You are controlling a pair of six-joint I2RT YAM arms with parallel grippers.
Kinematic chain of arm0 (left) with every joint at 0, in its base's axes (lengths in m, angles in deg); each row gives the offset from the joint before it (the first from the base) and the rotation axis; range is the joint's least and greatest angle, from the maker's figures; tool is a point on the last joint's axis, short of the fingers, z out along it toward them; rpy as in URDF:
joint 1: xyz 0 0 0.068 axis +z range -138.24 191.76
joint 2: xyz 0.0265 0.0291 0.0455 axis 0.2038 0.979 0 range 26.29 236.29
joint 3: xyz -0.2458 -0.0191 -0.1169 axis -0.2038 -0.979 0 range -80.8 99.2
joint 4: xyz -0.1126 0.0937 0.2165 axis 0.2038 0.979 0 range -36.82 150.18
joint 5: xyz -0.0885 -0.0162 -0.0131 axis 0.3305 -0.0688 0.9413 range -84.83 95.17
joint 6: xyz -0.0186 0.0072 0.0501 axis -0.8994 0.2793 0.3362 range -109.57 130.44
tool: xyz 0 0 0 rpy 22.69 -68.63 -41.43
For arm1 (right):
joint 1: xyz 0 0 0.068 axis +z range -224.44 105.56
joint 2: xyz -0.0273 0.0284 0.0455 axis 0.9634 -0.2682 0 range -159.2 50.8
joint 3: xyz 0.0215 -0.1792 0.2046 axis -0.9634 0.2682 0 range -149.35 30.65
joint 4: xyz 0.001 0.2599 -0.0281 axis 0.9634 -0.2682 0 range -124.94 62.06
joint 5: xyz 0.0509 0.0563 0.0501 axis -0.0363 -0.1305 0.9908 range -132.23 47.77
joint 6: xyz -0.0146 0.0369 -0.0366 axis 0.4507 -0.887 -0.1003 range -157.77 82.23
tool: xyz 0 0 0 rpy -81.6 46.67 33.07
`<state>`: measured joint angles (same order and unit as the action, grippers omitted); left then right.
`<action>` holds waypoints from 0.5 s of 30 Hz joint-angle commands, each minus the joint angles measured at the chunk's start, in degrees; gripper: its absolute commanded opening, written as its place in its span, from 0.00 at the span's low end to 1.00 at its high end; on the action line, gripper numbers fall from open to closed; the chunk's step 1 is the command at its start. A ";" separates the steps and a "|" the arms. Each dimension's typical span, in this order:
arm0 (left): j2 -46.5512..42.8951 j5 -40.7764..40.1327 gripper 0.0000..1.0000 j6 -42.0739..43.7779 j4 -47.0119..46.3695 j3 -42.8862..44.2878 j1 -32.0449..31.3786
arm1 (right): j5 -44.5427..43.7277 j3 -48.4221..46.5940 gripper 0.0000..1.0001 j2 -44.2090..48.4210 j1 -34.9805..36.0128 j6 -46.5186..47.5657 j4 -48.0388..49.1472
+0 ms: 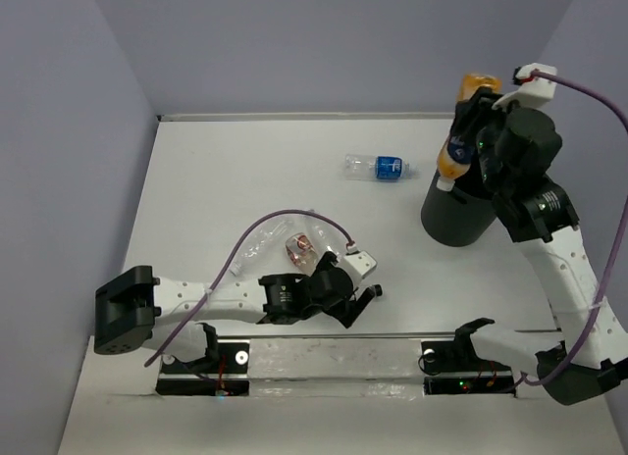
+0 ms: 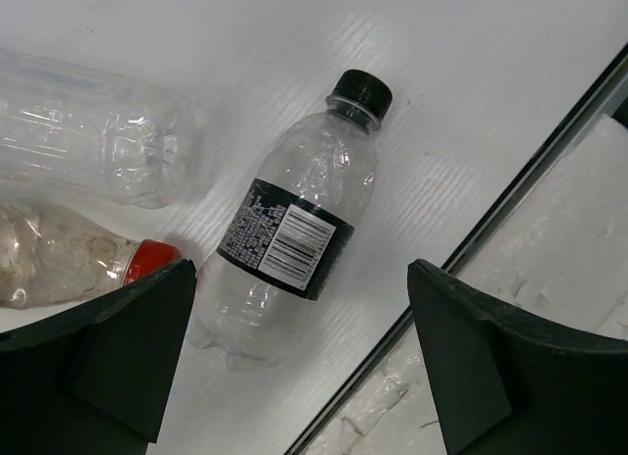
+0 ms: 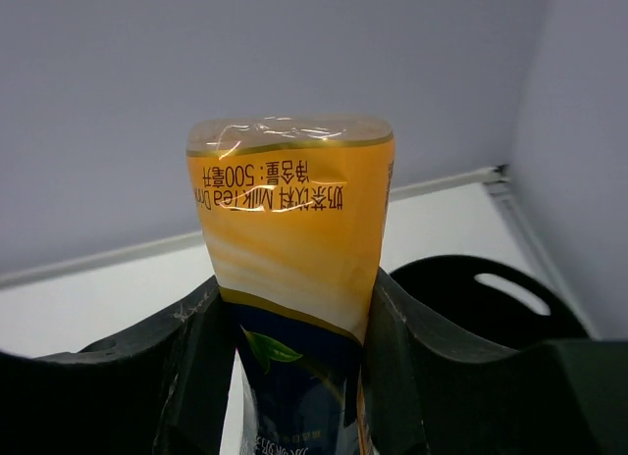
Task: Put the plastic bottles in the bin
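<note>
Top external shows our right pincer (image 1: 467,124) gripping the orange bottle (image 1: 451,161), cap down, over the bin (image 1: 453,222); we cannot see inside it. Our left pincer (image 2: 302,278) hangs wide open above the black-labelled bottle (image 2: 294,229) on the bench (image 1: 245,180). 1 blue-labelled bottle (image 1: 378,167) lies near the bin.

The orange plastic bottle with a yellow label (image 3: 289,239) reads, upside down, "Milk Tea Drink" and "500" beside Chinese characters.
</note>
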<state>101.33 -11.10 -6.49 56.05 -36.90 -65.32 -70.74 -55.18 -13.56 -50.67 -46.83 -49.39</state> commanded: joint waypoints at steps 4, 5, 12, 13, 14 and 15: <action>4.23 -2.89 0.99 4.89 -1.38 1.63 -0.70 | -4.44 3.99 0.31 -3.31 -15.76 0.97 11.16; 4.58 -2.71 0.99 5.06 -1.38 1.71 -0.79 | -5.14 6.34 0.30 -3.58 -16.99 1.41 13.00; 7.21 -2.89 0.99 6.20 -1.73 1.89 -1.06 | -6.11 12.95 0.33 -5.78 -21.40 0.71 21.62; 7.48 -2.97 0.99 6.29 -1.82 1.89 -1.06 | -6.38 13.66 0.35 -5.87 -21.40 0.71 23.02; 7.83 -3.06 0.99 6.38 -1.91 1.98 -1.14 | -6.55 14.27 0.37 -5.78 -21.40 0.62 23.64; 8.62 -2.98 0.99 6.56 -1.99 2.24 -1.14 | -6.64 15.06 0.46 -5.78 -21.92 0.62 24.00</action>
<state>108.74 -12.65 -1.62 55.66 -36.88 -65.93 -74.92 -41.23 -21.18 -71.55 -46.13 -35.60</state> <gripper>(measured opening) 0.989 0.537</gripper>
